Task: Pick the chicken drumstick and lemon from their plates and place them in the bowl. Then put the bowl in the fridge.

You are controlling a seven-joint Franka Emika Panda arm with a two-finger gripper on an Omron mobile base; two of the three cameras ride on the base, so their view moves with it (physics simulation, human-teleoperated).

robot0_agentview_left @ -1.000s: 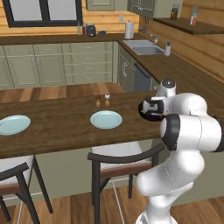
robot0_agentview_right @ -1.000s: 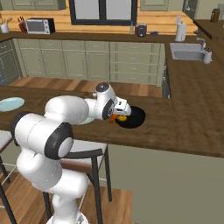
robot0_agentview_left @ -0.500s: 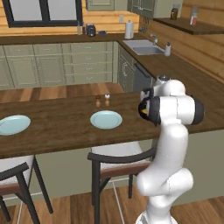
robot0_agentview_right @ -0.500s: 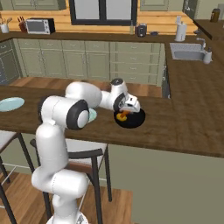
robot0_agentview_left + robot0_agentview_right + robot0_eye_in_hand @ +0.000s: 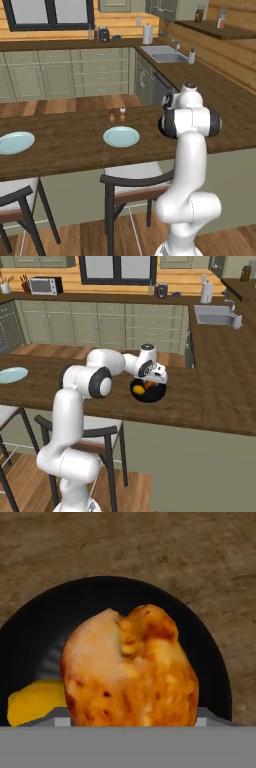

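The black bowl (image 5: 159,396) sits on the dark wooden counter, and my gripper (image 5: 146,385) hovers just over it. The jaws are shut on the chicken drumstick (image 5: 130,667), which hangs close in front of the hand camera above the bowl (image 5: 50,627); the fingertips show on either side of it. The drumstick (image 5: 139,389) is an orange spot under the hand. The yellow lemon (image 5: 34,704) lies inside the bowl. Two pale blue plates (image 5: 121,136) (image 5: 16,142) lie bare on the counter to the left. The fridge is out of view.
Two small shakers (image 5: 116,115) stand behind the nearer plate. Dark-framed chairs (image 5: 134,181) are tucked under the counter's front edge. A sink (image 5: 165,56) is set in the far right counter, and sage-green cabinets (image 5: 100,328) line the back wall.
The arm has swung further right and stretched out, carrying the drumstick from the bowl's near edge to over its middle. Bowl and plates have stayed put.
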